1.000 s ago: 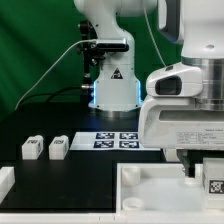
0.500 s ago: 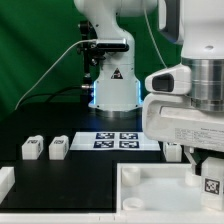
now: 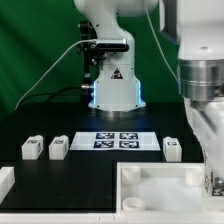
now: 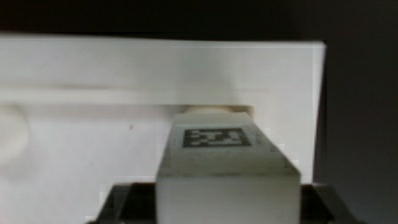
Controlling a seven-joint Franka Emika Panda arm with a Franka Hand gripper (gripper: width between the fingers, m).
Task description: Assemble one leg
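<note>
Looking first at the exterior view, the arm filled the exterior view's right edge, its lower part coming down over the large white tray-like part (image 3: 150, 195) at the front, and the gripper itself was cut off by the frame, so from here I could not tell how its jaws stood. Three loose legs lay on the black table (image 3: 100, 165): two side by side (image 3: 31, 149) (image 3: 58, 148) toward the exterior view's left, and one (image 3: 172, 149) just beyond the tray's far rim near the arm. The marker board (image 3: 117, 140) lay between them, in front of the robot's base, carrying four tags. Turning to the wrist view, a fourth leg (image 4: 221, 155) stood clamped in the gripper (image 4: 221, 190), its tag facing the camera, its far end meeting a small recess in the tray-like part (image 4: 107, 90). The dark fingers (image 4: 125, 200) showed at either side of the block. As I judged it, the risk lay in alignment: if the leg sat slightly off the recess or tilted in the grasp, pushing or turning it could jam it, skid the tray across the table, or twist the block out of the fingers. The count stood at four legs, one tray, one marker board
</note>
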